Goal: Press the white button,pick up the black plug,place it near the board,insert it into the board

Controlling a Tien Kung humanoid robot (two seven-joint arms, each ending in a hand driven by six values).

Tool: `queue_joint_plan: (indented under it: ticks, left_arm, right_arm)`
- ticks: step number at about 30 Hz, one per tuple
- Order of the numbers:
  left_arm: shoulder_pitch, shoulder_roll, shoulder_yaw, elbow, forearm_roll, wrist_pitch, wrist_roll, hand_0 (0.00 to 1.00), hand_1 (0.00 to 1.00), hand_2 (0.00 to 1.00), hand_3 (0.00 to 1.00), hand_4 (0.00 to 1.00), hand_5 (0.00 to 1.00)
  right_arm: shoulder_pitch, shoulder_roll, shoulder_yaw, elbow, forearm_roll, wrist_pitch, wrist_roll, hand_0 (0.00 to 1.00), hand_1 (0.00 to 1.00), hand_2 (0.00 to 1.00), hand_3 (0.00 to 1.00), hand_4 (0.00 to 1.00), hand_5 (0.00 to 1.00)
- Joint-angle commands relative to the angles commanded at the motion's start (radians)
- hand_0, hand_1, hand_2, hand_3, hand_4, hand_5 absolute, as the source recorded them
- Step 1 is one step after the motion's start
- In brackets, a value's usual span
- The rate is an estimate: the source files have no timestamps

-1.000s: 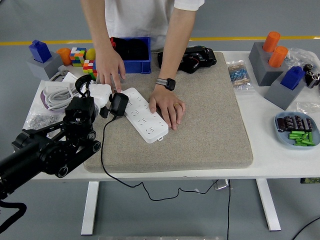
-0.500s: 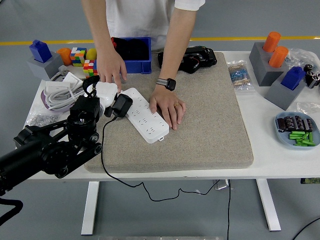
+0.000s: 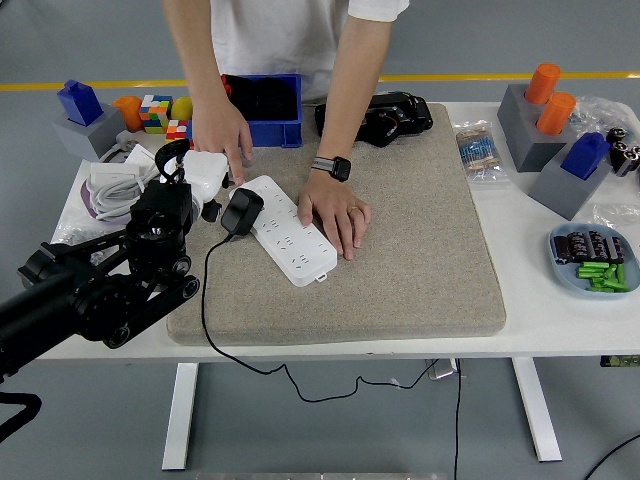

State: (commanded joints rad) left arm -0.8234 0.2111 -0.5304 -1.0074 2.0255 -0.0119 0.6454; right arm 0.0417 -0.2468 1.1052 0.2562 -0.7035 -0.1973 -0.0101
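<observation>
— Where is your hand at this moment?

— My left hand (image 3: 203,172) is at the left edge of the grey mat (image 3: 420,250), above the left end of the white power strip (image 3: 291,229). It has black fingers and they look loosely curled. I cannot tell for sure if they touch something, but I see nothing held between them. My black left arm (image 3: 95,290) comes in from the lower left corner. My right hand is not in the view.

— And the black plug?

— The black plug (image 3: 240,210) sits on the left end of the power strip, just to the right of my hand and apart from it. Its black cable (image 3: 207,300) runs toward the near side, over the mat edge and down under the table (image 3: 545,320). How deep the plug sits in the socket, I cannot tell.

— Is somebody else at the table?

— Yes, a person stands at the far side. One hand of the person (image 3: 334,211), with a watch on the wrist, lies flat on the right part of the strip. The other hand (image 3: 223,131) is just far of my hand, the fingers pointing down near the strip's left end.

— What lies around?

— A blue bin (image 3: 265,108) far of the strip, and coloured cubes (image 3: 158,112) at the far left.
</observation>
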Motion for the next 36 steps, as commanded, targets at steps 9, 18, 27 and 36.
queue_joint_plan:
  ticks: [9, 18, 27, 36]
  left_arm:
    - [0.025, 0.029, -0.061, -0.052, -0.014, 0.007, 0.0, 0.446, 0.685, 0.588, 0.66, 0.708, 0.002]
    - [0.196, 0.159, -0.186, -0.152, -0.31, 0.206, -0.338, 0.793, 0.829, 0.764, 0.744, 0.637, 0.002]
    - [0.274, 0.232, -0.184, -0.168, -0.355, 0.235, -0.715, 0.86, 0.882, 0.798, 0.787, 0.547, 0.227]
    - [0.278, 0.23, -0.146, -0.162, -0.296, 0.234, -0.846, 0.863, 0.88, 0.791, 0.768, 0.54, 0.253]
  right_arm:
    - [0.001, 0.0, 0.002, -0.001, 0.0, 0.0, 0.0, 0.622, 0.533, 0.523, 0.531, 0.636, 0.293]
    - [0.003, 0.004, 0.011, 0.0, -0.001, 0.0, 0.002, 0.621, 0.532, 0.522, 0.532, 0.635, 0.289]
    - [0.003, 0.001, 0.014, 0.002, 0.002, -0.002, 0.004, 0.621, 0.531, 0.522, 0.531, 0.634, 0.288]
    - [0.006, 0.002, 0.007, 0.003, 0.004, -0.005, 0.009, 0.62, 0.528, 0.521, 0.531, 0.634, 0.287]
